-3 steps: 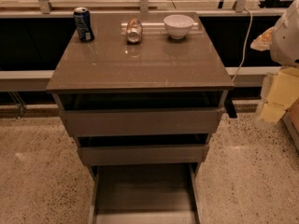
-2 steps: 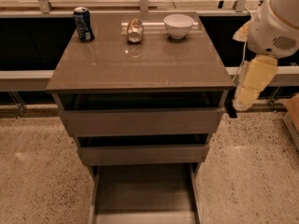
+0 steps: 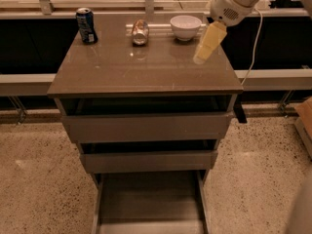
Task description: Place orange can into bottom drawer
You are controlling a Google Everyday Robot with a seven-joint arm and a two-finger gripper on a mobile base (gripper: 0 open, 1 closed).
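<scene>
The orange can [image 3: 140,31], shiny and dented, lies on its side at the back middle of the cabinet top [image 3: 146,69]. The bottom drawer [image 3: 148,204] is pulled out towards me, and its shallow tray holds nothing. My gripper [image 3: 200,57] reaches in from the upper right and hangs over the right part of the cabinet top. It is to the right of the orange can, just in front of the bowl, and touches neither.
A dark blue can [image 3: 86,25] stands at the back left of the top. A white bowl [image 3: 185,27] sits at the back right. The two upper drawers [image 3: 146,126] are slightly open. Speckled floor lies on both sides of the cabinet.
My arm has swung left and further back, from beside the cabinet's right edge to above the right part of its top. The cans, bowl and drawers have not moved.
</scene>
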